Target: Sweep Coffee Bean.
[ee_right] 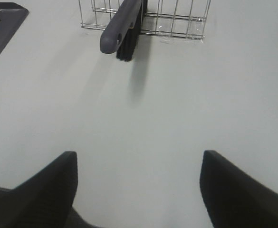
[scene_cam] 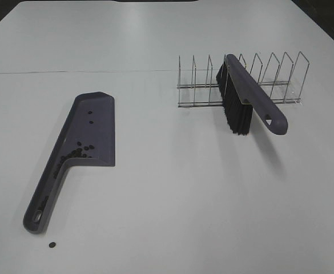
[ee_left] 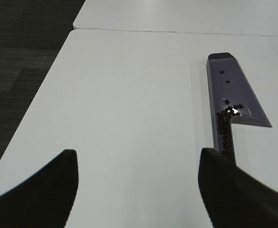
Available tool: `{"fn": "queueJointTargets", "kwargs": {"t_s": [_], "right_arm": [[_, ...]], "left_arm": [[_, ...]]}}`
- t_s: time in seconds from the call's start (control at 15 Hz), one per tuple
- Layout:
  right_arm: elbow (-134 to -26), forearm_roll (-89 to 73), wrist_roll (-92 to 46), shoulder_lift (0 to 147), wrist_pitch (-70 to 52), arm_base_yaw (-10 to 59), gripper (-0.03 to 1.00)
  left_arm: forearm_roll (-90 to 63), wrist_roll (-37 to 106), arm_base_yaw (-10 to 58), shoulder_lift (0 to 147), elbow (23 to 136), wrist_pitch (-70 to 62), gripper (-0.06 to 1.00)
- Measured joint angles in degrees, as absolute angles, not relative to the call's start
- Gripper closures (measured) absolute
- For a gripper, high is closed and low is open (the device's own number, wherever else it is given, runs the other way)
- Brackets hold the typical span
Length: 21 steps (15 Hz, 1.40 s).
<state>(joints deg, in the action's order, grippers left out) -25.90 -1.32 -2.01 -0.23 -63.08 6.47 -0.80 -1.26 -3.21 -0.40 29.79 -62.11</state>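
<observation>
The purple dustpan [scene_cam: 87, 136] lies flat on the white table at the left, handle toward the front. Coffee beans [scene_cam: 75, 153] lie clustered in the pan near the handle, with two more further up and some in the handle channel [ee_left: 224, 133]. One stray bean [scene_cam: 52, 245] lies on the table by the handle's end. The purple brush [scene_cam: 252, 94] with black bristles rests in the wire rack [scene_cam: 241, 80]; it also shows in the right wrist view [ee_right: 122, 26]. My left gripper [ee_left: 136, 190] and right gripper [ee_right: 136, 190] are open, empty, and away from both tools.
A table seam [scene_cam: 69, 71] runs across the back. In the left wrist view, the table's left edge [ee_left: 34, 104] drops to dark floor. The dustpan's corner [ee_right: 1, 28] shows in the right wrist view.
</observation>
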Motion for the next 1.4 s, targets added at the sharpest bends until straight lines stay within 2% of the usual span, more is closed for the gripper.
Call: {"fn": "queueJointTargets", "kwargs": {"t_s": [1.4], "right_arm": [[-25.9,-0.4,-2.01,-0.23,-63.08,5.39,0.34]], "left_arm": [[-0.86,-1.26,-3.21,-0.4,29.79,-62.11,0.29]]}}
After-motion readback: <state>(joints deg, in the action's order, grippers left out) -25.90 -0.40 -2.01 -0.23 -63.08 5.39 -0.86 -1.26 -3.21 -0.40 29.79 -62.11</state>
